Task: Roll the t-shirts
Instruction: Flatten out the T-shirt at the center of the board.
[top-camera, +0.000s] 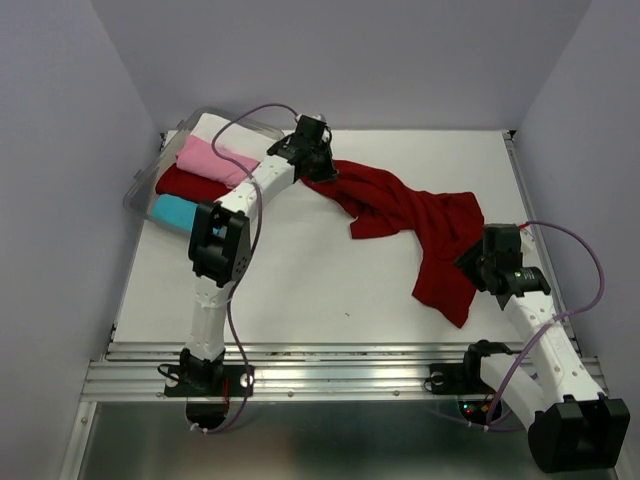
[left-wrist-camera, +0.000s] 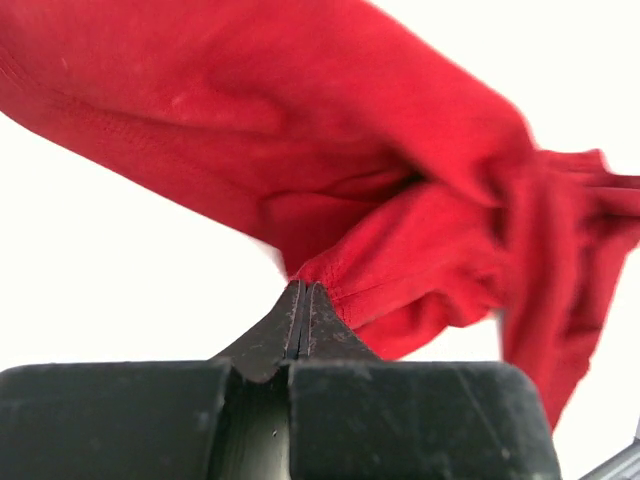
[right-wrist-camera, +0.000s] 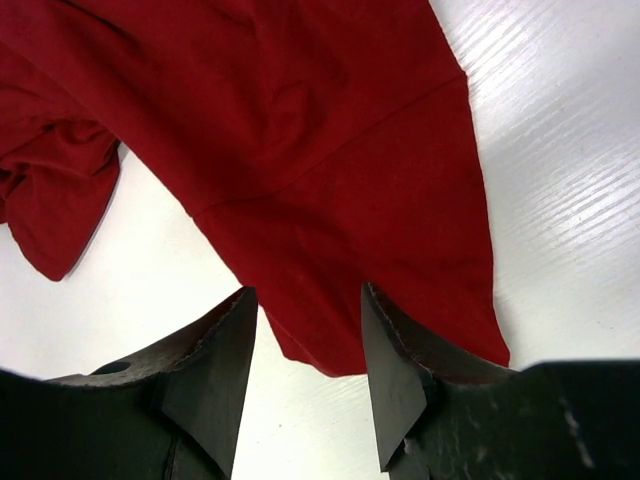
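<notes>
A large dark red t-shirt (top-camera: 420, 225) lies crumpled across the white table from back centre to right front. My left gripper (top-camera: 322, 168) is shut on an edge of it at the back; the wrist view shows the closed jaws pinching the dark red t-shirt (left-wrist-camera: 400, 250). My right gripper (top-camera: 478, 268) is open over the shirt's near right edge, its fingers straddling the dark red t-shirt's hem (right-wrist-camera: 330, 200). Rolled pink (top-camera: 215, 160), dark red (top-camera: 190, 185), cyan (top-camera: 175, 212) and white (top-camera: 222, 128) shirts sit in the tub.
A clear plastic tub (top-camera: 140, 185) stands at the back left corner. Grey walls enclose the table on three sides. The metal rail (top-camera: 340, 365) with the arm bases runs along the near edge.
</notes>
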